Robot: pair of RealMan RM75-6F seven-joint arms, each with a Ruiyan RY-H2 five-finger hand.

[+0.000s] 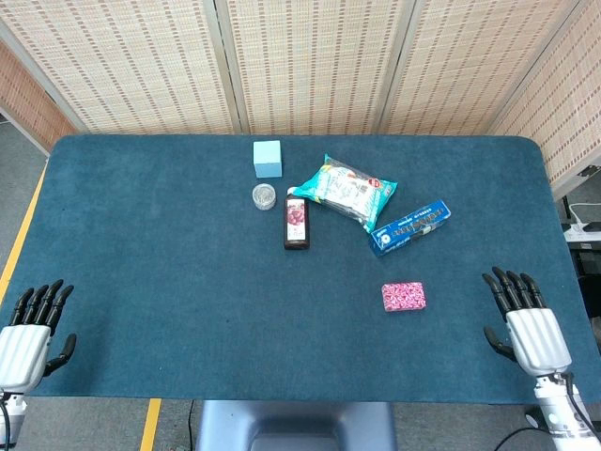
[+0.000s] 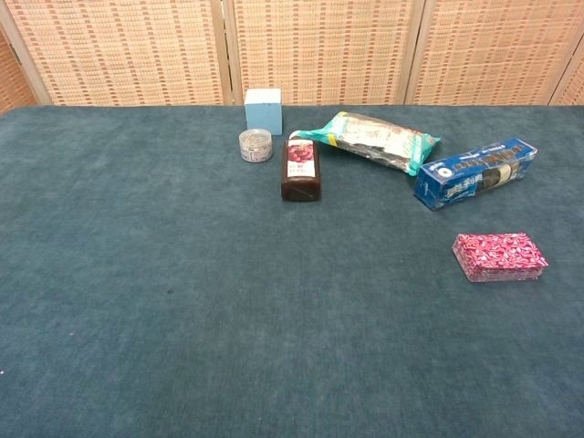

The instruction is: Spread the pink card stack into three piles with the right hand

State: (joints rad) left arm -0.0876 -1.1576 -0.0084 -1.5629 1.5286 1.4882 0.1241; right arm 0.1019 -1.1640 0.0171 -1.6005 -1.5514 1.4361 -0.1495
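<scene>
I see the pink card stack [image 1: 404, 297] lying flat on the blue-green surface [image 1: 169, 282], on the right side and toward the near edge. It is a single squared-up block, rectangular, with its long side running roughly left to right. The top face carries a dense pink, red and white pattern; in the chest view the stack [image 2: 500, 255] shows some thickness along its near edge, where the layered card edges read as a darker pink band. Nothing touches it.

My right robot hand [image 1: 526, 319] hovers over the near right edge of the surface, palm down, fingers spread and pointing away from the robot. It holds nothing and sits well apart from the stack, to the stack's right. My left robot hand [image 1: 30, 329] hovers over the near left edge in the same posture, fingers apart and empty. Neither hand appears in the chest view.

Farther back, near the middle of the surface, I see a light blue box [image 1: 268, 158], a small round clear jar [image 1: 264, 195] just in front of it, a dark bottle [image 1: 297, 224] lying flat, a teal snack bag [image 1: 344, 188], and a blue carton [image 1: 409, 226] set at an angle. The blue carton is the item nearest the stack, and the two are apart.
</scene>
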